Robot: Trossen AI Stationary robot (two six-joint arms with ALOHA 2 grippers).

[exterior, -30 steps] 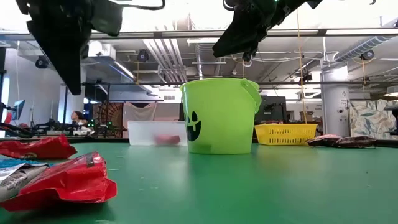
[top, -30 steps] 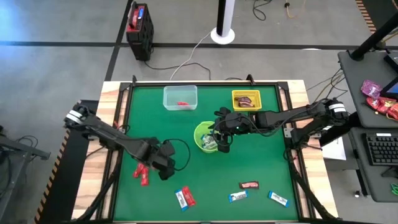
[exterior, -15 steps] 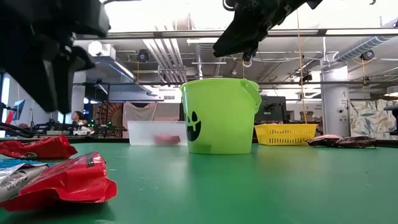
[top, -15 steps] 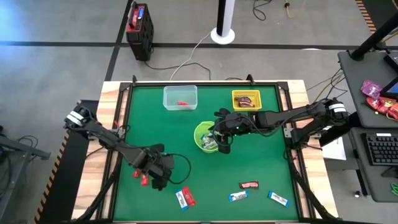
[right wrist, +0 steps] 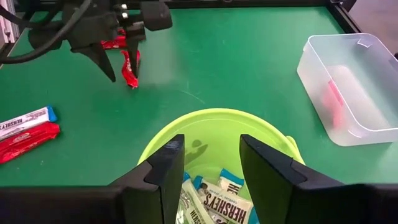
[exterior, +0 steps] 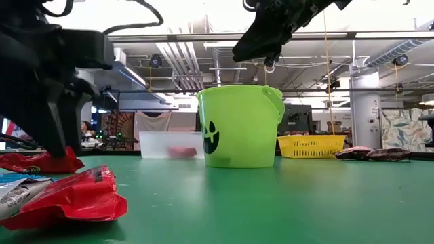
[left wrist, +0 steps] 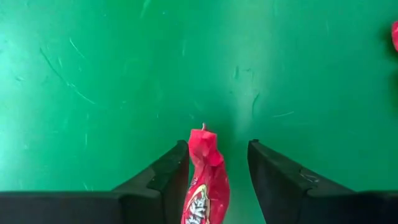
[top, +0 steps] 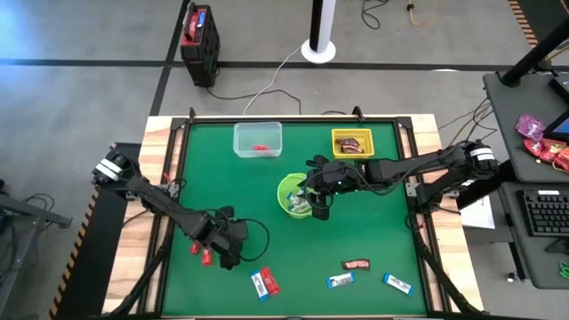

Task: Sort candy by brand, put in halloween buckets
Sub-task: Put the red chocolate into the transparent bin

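A green-topped desk (top: pixel 267 187) with a wooden border. On it: a clear box (top: pixel 258 140) and a yellow basket (top: pixel 352 142) along the far edge, a lime-green bucket (top: pixel 294 195) at centre, red bars (top: pixel 202 252) near the left side, and mixed wrapped bars (top: pixel 356 274) along the near edge.

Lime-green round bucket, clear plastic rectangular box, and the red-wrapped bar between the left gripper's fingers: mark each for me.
lime-green round bucket (exterior: pixel 239 129): low view, front wall.
clear plastic rectangular box (top: pixel 258 136): high view, box floor.
red-wrapped bar (left wrist: pixel 206 180): left wrist view, wrapper's middle.
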